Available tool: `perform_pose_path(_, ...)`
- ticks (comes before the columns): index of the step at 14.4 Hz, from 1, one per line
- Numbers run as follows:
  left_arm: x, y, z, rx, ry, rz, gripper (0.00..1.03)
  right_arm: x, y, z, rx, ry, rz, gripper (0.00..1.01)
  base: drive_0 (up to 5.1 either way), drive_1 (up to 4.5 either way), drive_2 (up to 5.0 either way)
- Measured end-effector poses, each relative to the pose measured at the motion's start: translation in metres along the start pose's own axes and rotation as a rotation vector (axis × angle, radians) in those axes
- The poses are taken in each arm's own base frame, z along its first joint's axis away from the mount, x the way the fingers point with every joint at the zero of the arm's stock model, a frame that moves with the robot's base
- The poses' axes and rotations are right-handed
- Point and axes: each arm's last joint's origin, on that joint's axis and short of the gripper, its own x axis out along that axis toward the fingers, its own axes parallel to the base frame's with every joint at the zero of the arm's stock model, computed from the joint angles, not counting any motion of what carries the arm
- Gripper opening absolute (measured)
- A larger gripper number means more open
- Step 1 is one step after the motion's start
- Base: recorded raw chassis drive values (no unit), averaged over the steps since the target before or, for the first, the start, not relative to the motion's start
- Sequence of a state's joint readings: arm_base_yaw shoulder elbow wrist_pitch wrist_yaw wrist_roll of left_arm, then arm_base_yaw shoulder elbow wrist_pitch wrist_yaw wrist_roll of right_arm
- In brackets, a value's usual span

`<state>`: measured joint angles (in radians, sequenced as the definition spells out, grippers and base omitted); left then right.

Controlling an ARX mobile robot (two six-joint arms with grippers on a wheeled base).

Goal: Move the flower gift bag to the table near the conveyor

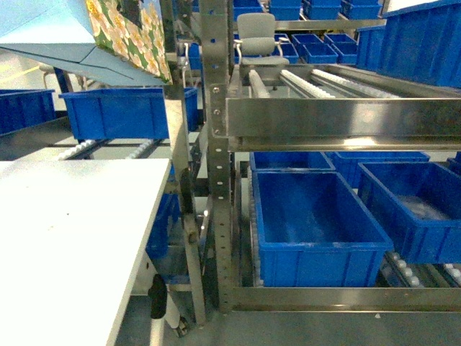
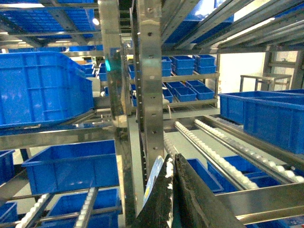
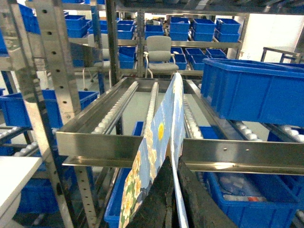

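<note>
Both claws (image 3: 172, 190) hidden; bag (image 1: 126, 32) cropped.

table (image 1: 65, 231) left, conveyor (image 1: 317, 108) right

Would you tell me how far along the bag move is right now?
Done: the bag is lifted, pinched in the right gripper and, it seems, the left gripper. In hand: it is held high, clear of the table. Left: lower it onto the table and let go.
</note>
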<state>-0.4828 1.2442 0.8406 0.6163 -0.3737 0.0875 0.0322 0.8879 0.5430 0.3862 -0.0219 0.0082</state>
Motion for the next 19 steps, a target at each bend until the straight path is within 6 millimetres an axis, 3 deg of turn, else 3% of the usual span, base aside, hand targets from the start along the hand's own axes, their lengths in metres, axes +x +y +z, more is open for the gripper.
perform_pose_path(19,-0.0001,0.0,-0.0002,0.001,0.001,0.0,0.02,0.0001,0.0,-0.0002,0.0,0.002,0.0,0.02,-4.9,2.15,2.8)
